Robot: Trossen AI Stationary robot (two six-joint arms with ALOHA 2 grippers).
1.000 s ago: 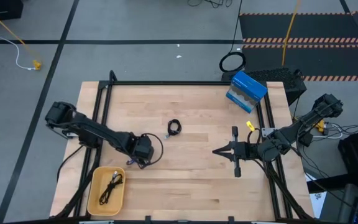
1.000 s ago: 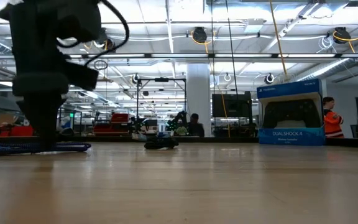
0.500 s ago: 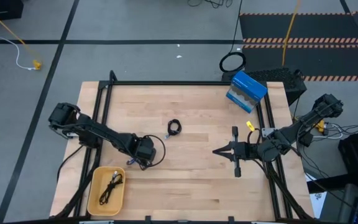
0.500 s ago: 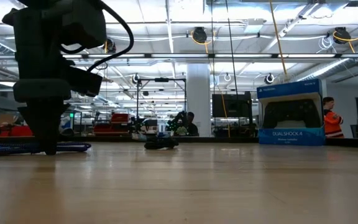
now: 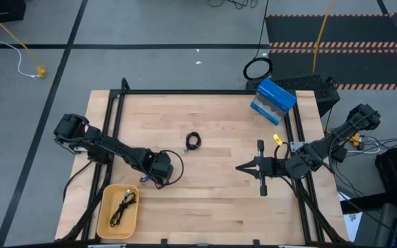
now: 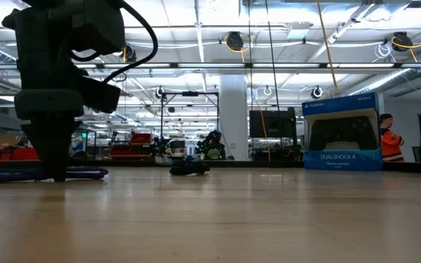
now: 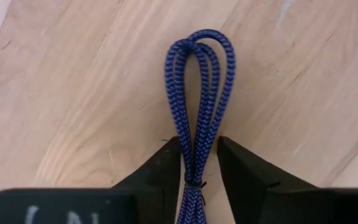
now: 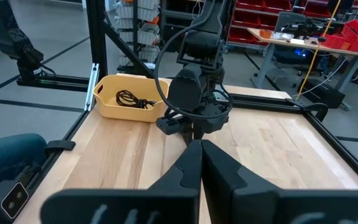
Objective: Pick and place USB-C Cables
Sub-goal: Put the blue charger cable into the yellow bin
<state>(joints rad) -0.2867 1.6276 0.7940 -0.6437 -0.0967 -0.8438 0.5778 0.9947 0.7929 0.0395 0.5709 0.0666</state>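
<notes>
From above, taking the yellow bin at the table's near-left corner as the mark: the left gripper is down at the wood just beyond the bin's far-right corner, over the purple cable, of which only a sliver shows under the wrist. A loose black cable already lies inside the bin, and the coiled black cable sits well beyond the bin toward the table's middle. The right gripper waits far to the bin's right, fingers drawn together and holding nothing. The blue box stands at the corner farthest from the bin. At table height, the left arm is a dark mass planted on the wood with the purple cable stretched flat at its foot; the coil and the box lie farther back. The left wrist camera shows the grasp: the fingers are closing in on both sides of the purple cable, not yet clamped near its tie, with the looped end lying flat on the wood ahead. The right wrist camera, looking across, shows the left gripper down on the table just in front of the bin, the black cable inside it. I judge the grasp of the second cable is still being made; next comes a straight lift, a short swing over the bin and a release, leaving only the coil.
</notes>
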